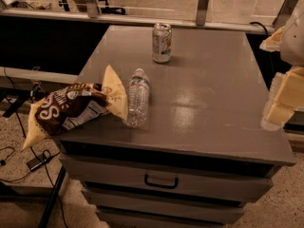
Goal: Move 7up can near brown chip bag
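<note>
Grey cabinet top [213,103]: 7up can [162,42] upright at back, brown chip bag [71,107] overhanging left; my gripper [279,106] far right, can't tell its opening.

The brown chip bag [66,109] is showing large white lettering, only an "S" readable; the 7up can [162,42] and water bottle [137,98] labels are showing nothing legible. The end effector [280,103] is hovering at the right edge.
</note>
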### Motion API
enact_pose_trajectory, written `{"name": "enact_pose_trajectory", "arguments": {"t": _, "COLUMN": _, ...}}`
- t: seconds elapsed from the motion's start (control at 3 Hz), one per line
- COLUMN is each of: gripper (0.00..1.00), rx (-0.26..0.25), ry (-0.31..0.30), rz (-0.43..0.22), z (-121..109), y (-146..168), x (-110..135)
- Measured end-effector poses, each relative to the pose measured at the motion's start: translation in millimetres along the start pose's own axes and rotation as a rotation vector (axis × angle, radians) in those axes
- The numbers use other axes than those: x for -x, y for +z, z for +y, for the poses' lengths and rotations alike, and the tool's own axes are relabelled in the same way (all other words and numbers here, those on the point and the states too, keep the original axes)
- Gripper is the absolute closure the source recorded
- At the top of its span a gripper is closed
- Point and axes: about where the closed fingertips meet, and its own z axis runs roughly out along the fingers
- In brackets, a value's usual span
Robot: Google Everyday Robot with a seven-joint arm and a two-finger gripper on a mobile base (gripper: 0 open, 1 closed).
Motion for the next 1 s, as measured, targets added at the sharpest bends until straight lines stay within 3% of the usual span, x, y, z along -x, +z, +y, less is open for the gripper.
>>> {"name": "enact_pose_trajectory", "arguments": {"t": 0.33, "gripper": 0.0, "rx": 0.0, "ry": 0.0, "rz": 0.0, "z": 0, "y": 0, "x": 0}}
{"name": "enact_pose_trajectory", "arguments": {"t": 0.67, "gripper": 0.0, "rx": 0.008, "ry": 0.001, "rz": -0.033, "z": -28, "y": 8, "x": 8}}
{"name": "enact_pose_trajectory", "arguments": {"t": 1.0, "gripper": 0.0, "rx": 0.009, "ry": 0.025, "rz": -0.093, "z": -95, "y": 39, "x": 27}}
